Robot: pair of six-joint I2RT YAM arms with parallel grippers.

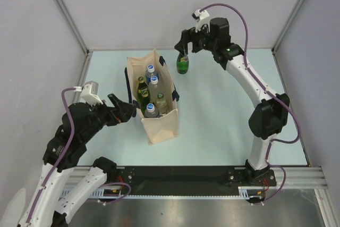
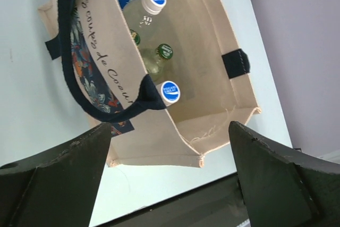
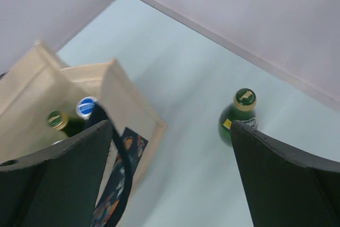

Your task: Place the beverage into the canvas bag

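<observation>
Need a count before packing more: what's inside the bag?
Five upright bottles in the bag: three blue-capped, two green-capped. Their lower halves are hidden by one another and the walls.

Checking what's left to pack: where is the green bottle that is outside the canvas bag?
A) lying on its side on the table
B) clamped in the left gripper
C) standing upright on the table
C: the green bottle stands upright on the table, apart from the canvas bag, and the right gripper near it is open.

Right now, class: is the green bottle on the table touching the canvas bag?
Apart. The right wrist view shows bare table between the green bottle and the canvas bag.
</observation>
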